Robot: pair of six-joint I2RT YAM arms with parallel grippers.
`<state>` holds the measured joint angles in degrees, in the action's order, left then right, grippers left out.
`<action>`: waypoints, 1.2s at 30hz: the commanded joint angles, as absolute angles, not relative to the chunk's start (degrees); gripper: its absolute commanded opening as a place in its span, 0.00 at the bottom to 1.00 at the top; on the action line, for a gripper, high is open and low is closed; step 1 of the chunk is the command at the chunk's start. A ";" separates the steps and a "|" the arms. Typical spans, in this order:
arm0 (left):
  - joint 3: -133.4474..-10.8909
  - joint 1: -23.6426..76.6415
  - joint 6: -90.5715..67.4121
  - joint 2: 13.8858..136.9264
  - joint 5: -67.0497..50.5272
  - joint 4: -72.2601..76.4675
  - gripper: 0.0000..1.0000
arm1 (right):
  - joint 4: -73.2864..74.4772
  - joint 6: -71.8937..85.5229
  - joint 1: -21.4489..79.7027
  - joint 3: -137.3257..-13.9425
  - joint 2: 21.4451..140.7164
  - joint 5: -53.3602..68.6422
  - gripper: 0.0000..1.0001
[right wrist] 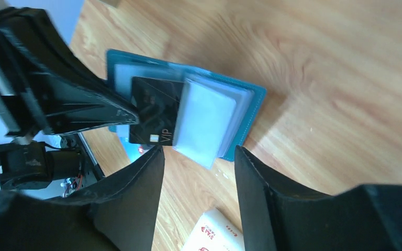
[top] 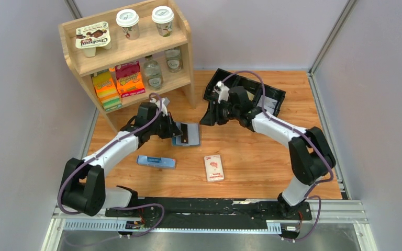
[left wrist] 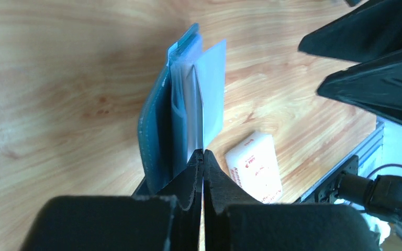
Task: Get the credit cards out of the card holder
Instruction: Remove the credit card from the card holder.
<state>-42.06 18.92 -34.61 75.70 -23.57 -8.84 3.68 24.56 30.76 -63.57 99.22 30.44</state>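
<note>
Card holder (right wrist: 252,102): teal-blue, held open above the table (top: 261,157) mid-workspace, just in front of the shelf (top: 136,55). Clear plastic sleeves (right wrist: 204,123) fan up off its inner face. Dark grey card (right wrist: 154,107) sits over the left panel, print side up, and I read "VIP" near one corner.

Left gripper (left wrist: 203,154): jaws fully together, pinching the dark grey card by its edge. From the left wrist view the card runs edge-on straight out of the fingertips.

Right gripper (right wrist: 199,154): jaws apart, nothing between them, hanging just off the holder's back right corner.

White pack (top: 214,168) with a red picture lies near the holder; I can't read its red text. Pale blue box (top: 156,161) is on the left, print too small to read. Yogurt pack (top: 92,36) on the shelf top reads "Chobani".
</note>
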 commanded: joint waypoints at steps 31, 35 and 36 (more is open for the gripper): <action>-37.09 18.63 -44.75 89.22 -25.58 7.13 0.00 | -2.38 28.31 33.66 -64.69 114.08 31.47 0.30; -38.41 18.63 -41.23 88.33 -22.50 1.06 0.04 | -0.26 26.81 33.66 -63.81 115.49 29.18 0.28; -38.67 18.63 -41.05 88.50 -22.76 0.79 0.07 | -0.18 26.55 33.66 -63.55 115.66 29.01 0.28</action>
<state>-36.73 18.90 -45.78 90.19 -26.85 7.01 -1.41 28.56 33.36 -64.16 113.30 33.32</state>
